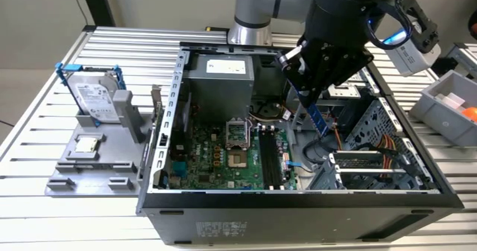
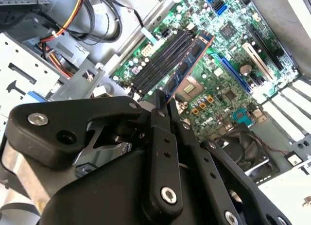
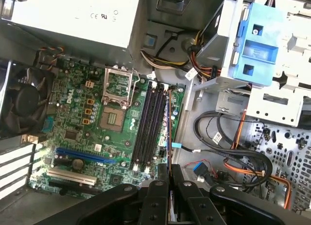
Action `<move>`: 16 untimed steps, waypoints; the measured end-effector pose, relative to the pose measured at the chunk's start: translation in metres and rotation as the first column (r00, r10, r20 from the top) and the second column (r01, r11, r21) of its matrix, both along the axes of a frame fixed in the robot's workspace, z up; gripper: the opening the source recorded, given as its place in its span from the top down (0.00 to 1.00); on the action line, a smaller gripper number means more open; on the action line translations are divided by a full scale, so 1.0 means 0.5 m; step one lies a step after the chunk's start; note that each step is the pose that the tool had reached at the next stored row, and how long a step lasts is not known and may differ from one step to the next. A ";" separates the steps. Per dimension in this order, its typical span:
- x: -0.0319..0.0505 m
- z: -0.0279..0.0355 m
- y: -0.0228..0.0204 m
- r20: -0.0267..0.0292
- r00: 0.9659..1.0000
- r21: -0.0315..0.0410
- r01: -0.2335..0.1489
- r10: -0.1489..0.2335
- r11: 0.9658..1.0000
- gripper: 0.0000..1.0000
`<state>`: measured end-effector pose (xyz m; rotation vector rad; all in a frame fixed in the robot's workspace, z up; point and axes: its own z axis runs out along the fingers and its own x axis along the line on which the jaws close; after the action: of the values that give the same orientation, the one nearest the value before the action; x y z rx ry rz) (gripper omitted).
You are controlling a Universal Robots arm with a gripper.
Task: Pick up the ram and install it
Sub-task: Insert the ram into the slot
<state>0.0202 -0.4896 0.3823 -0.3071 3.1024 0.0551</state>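
My gripper (image 1: pixel 306 86) hangs inside the open computer case, shut on the ram (image 1: pixel 319 117), a thin dark blue stick that sticks out roughly level to the side of the fingers. The stick's free end hovers above the motherboard (image 1: pixel 216 156), apart from it and a little to the exterior view's right of the black slots (image 1: pixel 270 160). In the second wrist view the ram (image 2: pixel 189 64) reaches from the fingertips (image 2: pixel 159 107) out over the slots (image 2: pixel 158 62). In the first wrist view the ram (image 3: pixel 168 132) appears edge-on, running alongside the outermost slot (image 3: pixel 159 125), all slots bare.
The case's metal walls (image 1: pixel 175 105), the power supply (image 1: pixel 220 75), a drive cage (image 1: pixel 372 167) and loose orange cables (image 3: pixel 248 162) crowd around. A hard drive in a blue frame (image 1: pixel 93 97) and a small chip (image 1: pixel 88 145) rest on a grey fixture outside. A grey bin (image 1: pixel 447 108) sits at the exterior view's right.
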 end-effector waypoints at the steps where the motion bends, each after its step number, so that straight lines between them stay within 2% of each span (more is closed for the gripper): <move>1: 0.000 0.000 0.0000 0.000 1.000 0.000 0.000 0.000 1.000 1.00; 5: 0.000 0.000 0.0000 0.000 1.000 0.000 0.012 -0.012 1.000 1.00; 8: 0.000 0.000 -0.0001 0.000 0.999 0.000 0.035 -0.035 0.999 1.00; 11: 0.000 0.000 0.0000 0.000 0.998 0.000 0.067 -0.067 0.998 1.00; 13: 0.000 0.000 0.0000 0.000 0.995 0.000 0.104 -0.104 0.995 1.00; 16: 0.000 0.000 0.0000 0.000 0.994 0.000 0.109 -0.109 0.994 1.00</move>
<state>0.0202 -0.4896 0.3823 -0.1371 3.1127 0.0530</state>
